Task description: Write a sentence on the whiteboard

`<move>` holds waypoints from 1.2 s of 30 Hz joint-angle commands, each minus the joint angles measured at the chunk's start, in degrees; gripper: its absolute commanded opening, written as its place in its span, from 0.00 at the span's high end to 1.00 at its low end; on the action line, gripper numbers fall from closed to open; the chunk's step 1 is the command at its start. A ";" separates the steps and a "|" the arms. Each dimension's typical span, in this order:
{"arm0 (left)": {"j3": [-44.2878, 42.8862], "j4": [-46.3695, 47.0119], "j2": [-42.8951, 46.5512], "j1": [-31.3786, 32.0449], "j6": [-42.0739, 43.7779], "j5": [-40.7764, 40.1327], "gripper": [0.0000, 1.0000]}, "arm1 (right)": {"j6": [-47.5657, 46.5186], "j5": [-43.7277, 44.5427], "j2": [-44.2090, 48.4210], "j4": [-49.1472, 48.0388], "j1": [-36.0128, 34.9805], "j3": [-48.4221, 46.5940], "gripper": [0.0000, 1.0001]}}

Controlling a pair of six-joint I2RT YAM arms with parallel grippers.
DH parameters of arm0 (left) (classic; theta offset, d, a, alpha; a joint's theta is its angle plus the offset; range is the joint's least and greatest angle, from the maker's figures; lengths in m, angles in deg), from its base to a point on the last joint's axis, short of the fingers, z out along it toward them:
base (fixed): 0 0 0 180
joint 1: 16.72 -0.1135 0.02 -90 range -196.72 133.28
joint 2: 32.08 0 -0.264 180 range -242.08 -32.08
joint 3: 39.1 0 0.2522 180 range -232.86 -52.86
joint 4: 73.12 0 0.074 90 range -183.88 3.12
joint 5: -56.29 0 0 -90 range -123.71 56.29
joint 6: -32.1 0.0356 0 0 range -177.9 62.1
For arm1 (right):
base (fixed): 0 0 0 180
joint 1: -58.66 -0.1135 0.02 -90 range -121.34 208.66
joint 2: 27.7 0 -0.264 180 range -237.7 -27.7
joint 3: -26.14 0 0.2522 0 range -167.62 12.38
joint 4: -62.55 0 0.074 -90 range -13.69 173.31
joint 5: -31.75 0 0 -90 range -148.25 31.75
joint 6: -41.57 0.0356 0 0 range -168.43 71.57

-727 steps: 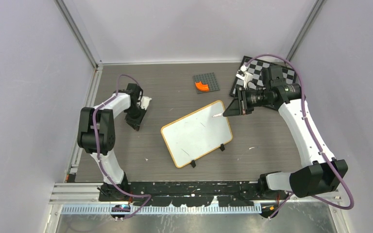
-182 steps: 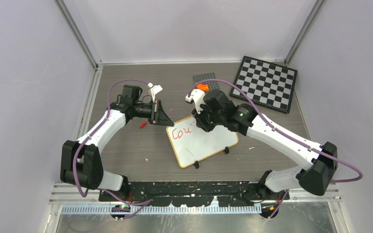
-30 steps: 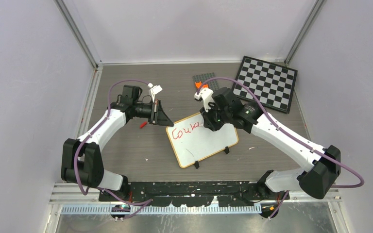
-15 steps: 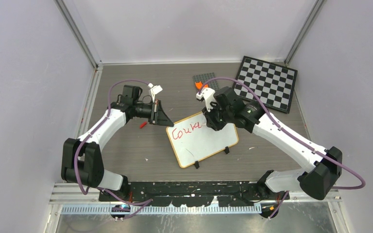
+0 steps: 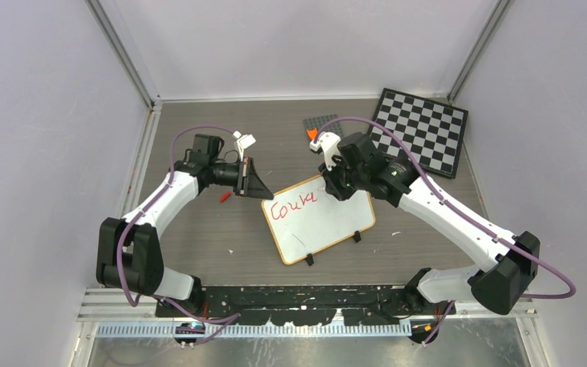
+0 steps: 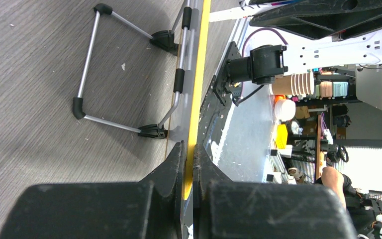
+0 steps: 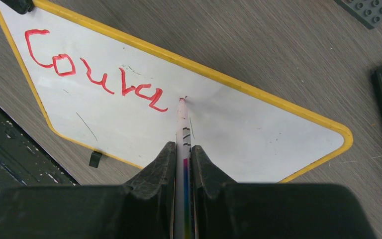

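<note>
The whiteboard [image 5: 329, 225], white with a yellow-orange frame, rests tilted on the table on its stand. Red lettering reading "Coura" [image 5: 293, 205] runs along its upper left and shows again in the right wrist view [image 7: 94, 74]. My left gripper [image 5: 258, 188] is shut on the board's left edge, and the yellow frame [image 6: 199, 74] runs between its jaws [image 6: 189, 149]. My right gripper [image 7: 183, 149] is shut on a white marker [image 7: 182, 124]. The marker's red tip meets the board just right of the last letter. From above, the right gripper [image 5: 339, 186] hangs over the board's far edge.
A small red cap [image 5: 225, 196] lies on the table left of the board. A grey studded plate [image 5: 322, 121] with an orange piece [image 5: 312, 134] sits behind the right gripper. A black-and-white chequered board [image 5: 420, 131] lies at the back right. Grey walls enclose three sides.
My right gripper has moved the marker slightly right and toward the board's far edge, and the last red letter has grown. The left arm and the board have not moved in the last few seconds.
</note>
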 commanded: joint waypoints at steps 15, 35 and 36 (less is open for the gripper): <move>-1.03 -0.82 -0.95 0.10 0.79 -4.31 1.00 | -0.86 -2.01 -0.24 -2.48 -0.12 0.97 1.00; -1.35 -1.02 -0.95 0.10 0.75 -4.39 1.00 | -2.11 0.92 -0.01 -1.78 1.05 -2.68 1.00; -1.41 -1.02 -0.99 0.15 0.75 -4.40 1.00 | -2.11 0.88 -0.09 -1.83 1.06 -2.87 1.00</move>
